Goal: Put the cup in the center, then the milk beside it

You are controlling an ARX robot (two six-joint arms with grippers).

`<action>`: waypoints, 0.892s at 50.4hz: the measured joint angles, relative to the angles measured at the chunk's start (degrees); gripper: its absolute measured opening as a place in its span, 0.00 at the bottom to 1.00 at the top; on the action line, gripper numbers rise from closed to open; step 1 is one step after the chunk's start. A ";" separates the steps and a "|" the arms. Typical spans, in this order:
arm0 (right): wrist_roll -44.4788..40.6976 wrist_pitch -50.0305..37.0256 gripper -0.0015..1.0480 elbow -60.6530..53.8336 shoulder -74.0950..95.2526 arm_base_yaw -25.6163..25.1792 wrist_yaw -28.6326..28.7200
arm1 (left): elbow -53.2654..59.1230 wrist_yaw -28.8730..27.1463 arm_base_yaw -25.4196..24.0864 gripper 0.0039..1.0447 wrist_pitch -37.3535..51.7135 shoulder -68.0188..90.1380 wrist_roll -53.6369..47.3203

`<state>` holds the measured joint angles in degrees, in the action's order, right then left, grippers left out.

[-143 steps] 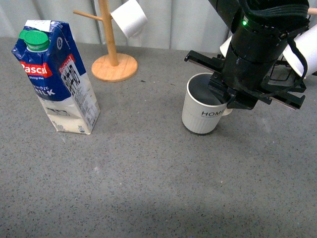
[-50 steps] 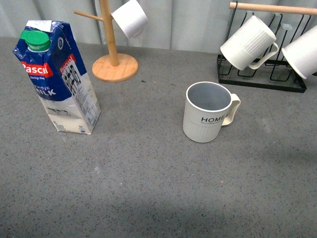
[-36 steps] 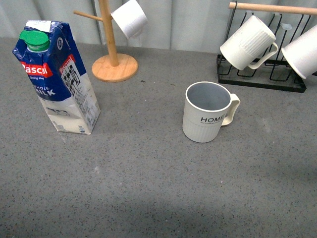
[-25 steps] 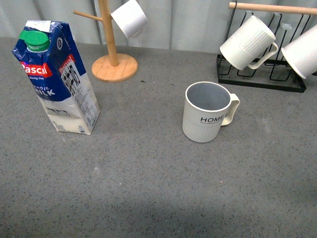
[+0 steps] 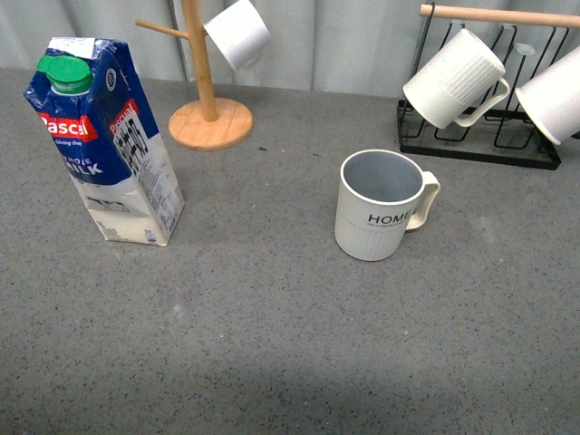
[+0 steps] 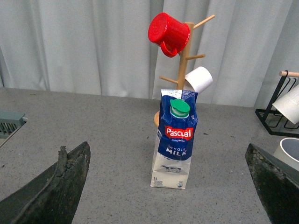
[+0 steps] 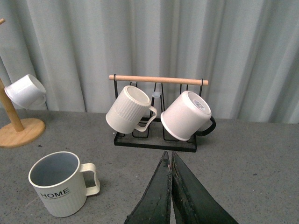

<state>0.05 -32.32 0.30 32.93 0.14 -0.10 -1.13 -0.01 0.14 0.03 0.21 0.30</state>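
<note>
The cup (image 5: 379, 217), an off-white ribbed mug lettered "HOME" with a grey-blue inside, stands upright near the middle of the grey table, handle to the right; the right wrist view also shows the cup (image 7: 60, 184). The milk (image 5: 107, 138), a blue-and-white Pascual carton with a green cap, stands at the left, well apart from it. In the left wrist view the milk (image 6: 174, 137) stands ahead between the wide-spread fingers of my open left gripper (image 6: 170, 186). My right gripper (image 7: 170, 156) is shut on nothing, back from the cup. Neither arm shows in the front view.
A wooden mug tree (image 5: 207, 113) with a small white cup (image 5: 237, 33) stands at the back left; a red mug (image 6: 168, 33) hangs higher on it. A black wire rack (image 5: 476, 136) at the back right carries two white mugs (image 5: 453, 77). A curtain closes the back.
The right arm, which was over the cup 2.8 s ago, has left the front view. The cup stands free. Nothing on the table has moved in the last second.
</note>
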 joint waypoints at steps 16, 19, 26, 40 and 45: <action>0.00 10.16 0.01 -0.02 -10.82 0.00 0.00 | 0.00 0.00 0.00 0.94 0.00 0.00 0.02; 0.00 11.43 0.01 -0.02 -12.11 0.00 0.00 | 0.00 0.02 0.00 0.94 0.00 0.00 0.02; 0.00 14.19 0.01 -0.02 -14.95 0.00 0.00 | 0.00 0.00 0.00 0.94 0.00 0.00 0.00; 0.00 19.61 0.01 -0.02 -20.44 0.00 0.00 | 0.00 0.00 0.00 0.94 0.00 0.00 0.02; 0.00 20.87 0.01 -0.02 -21.70 0.00 0.00 | 0.00 0.00 0.00 0.94 0.00 0.00 0.00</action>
<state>0.05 -11.44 0.27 11.22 0.14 -0.10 -1.13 -0.01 0.14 0.03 0.21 0.30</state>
